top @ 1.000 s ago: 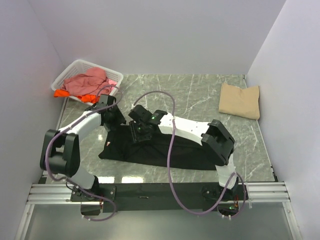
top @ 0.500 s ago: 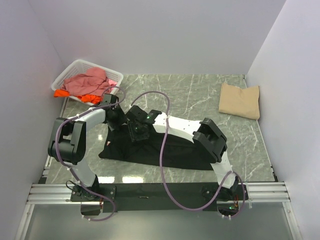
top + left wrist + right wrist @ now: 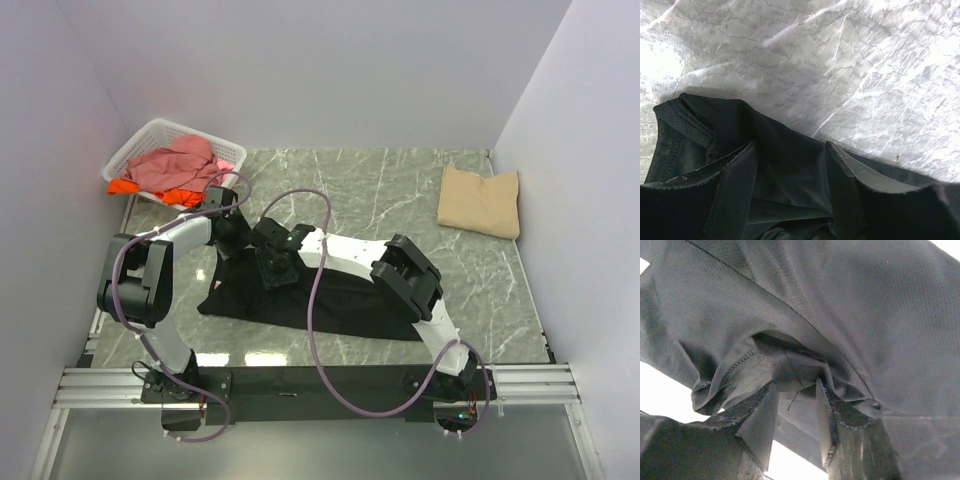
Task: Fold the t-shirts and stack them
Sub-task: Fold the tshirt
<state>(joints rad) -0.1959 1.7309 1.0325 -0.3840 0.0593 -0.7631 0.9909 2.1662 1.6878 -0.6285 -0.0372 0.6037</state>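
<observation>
Now right gripper (image 3: 795, 390) closing on black t-shirt (image 3: 360, 310) at its 10 o'clock edge, left gripper (image 3: 790, 150) spread astride it, likely to fold.

readable text: none in any of the three views
black t-shirt (image 3: 360, 312): plain dark cloth, no print or label wording can be made out
tan t-shirt (image 3: 479, 201): plain, no lettering legible
arm housings: any markings are too small to read
</observation>
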